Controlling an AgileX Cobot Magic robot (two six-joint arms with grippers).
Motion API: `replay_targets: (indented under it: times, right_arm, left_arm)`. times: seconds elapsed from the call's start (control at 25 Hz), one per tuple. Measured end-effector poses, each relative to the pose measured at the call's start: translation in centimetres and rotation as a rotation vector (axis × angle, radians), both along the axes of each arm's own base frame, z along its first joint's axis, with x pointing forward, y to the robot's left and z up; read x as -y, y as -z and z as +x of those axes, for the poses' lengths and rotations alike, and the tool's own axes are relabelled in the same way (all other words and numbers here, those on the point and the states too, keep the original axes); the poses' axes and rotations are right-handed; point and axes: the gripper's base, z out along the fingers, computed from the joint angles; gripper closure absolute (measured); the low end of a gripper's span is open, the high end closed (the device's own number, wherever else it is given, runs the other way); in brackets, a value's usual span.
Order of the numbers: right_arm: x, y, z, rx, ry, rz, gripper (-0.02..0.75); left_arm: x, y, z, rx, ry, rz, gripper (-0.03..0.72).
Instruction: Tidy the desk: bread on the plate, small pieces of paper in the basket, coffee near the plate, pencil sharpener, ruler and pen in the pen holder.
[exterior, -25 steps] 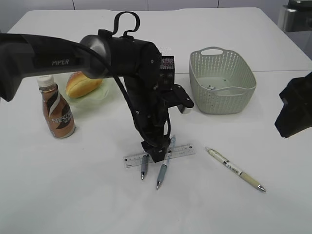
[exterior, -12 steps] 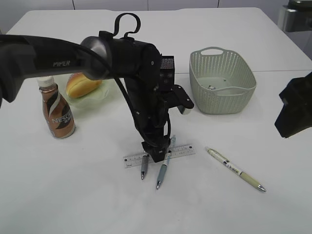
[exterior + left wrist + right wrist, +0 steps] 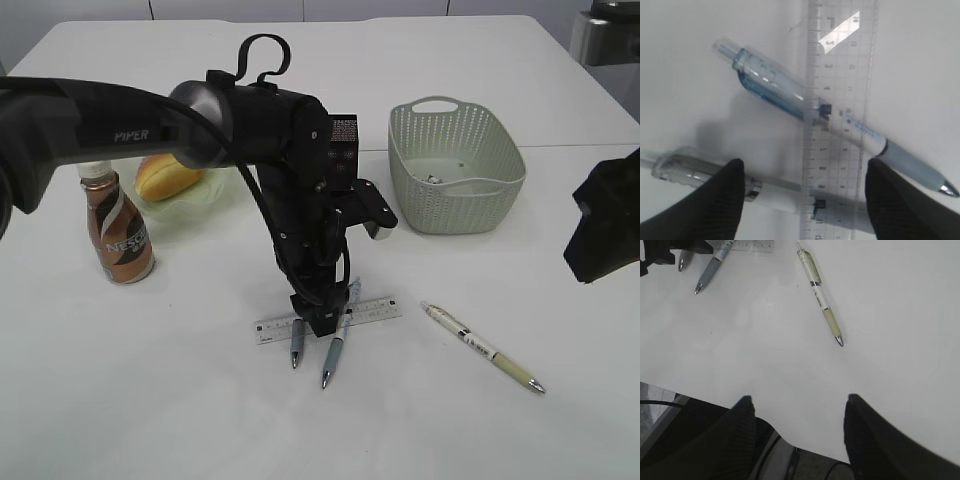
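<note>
Your left gripper [image 3: 318,325] is down at the desk [image 3: 180,400], fingers spread wide and pinching nothing, straddling the clear ruler [image 3: 372,309] and the two pens crossed under it. From the wrist you can see it well: the ruler [image 3: 840,115] is flat, transparent plastic with fine black markings, lying over both barrels. The blue-tinted pen [image 3: 805,102] has a see-through blue body, a white midsection and a grey rubber grip ending in a metal tip. The second pen [image 3: 740,182] is clear and white, running between your two dark fingertips [image 3: 715,200].

Off to the right lies a third pen [image 3: 482,347], pale yellow-green with a cream grip, apart from the ruler. Your right gripper [image 3: 795,435] hangs above the near edge of the desk, fingers parted, holding nothing, with that pen [image 3: 820,295] well ahead of it.

The bread [image 3: 165,172], golden with a browner top, sits on the pale green wavy plate [image 3: 205,195]. The Nescafe coffee bottle [image 3: 117,232] stands upright just in front of the plate. The sage-green perforated basket [image 3: 455,165] is at the back right, and the black mesh pen holder [image 3: 343,135] shows behind your arm.
</note>
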Motion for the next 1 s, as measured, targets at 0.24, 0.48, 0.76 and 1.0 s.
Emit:
replay_targets:
  times: [0.24, 0.48, 0.76, 1.0]
  right_arm:
    - [0.0, 0.0, 0.0, 0.0, 0.0, 0.0, 0.29]
    - [0.01, 0.01, -0.02, -0.002, 0.0, -0.001, 0.29]
    - [0.01, 0.01, -0.02, -0.002, 0.0, -0.001, 0.29]
    - [0.01, 0.01, -0.03, -0.003, 0.0, -0.001, 0.29]
  left_arm:
    - [-0.01, 0.0, -0.01, -0.001, 0.0, 0.001, 0.139]
    - [-0.09, 0.01, 0.02, 0.003, 0.006, 0.01, 0.139]
    - [-0.23, 0.02, 0.13, 0.016, 0.015, 0.026, 0.139]
    - [-0.29, 0.09, 0.2, 0.023, 0.02, 0.034, 0.139]
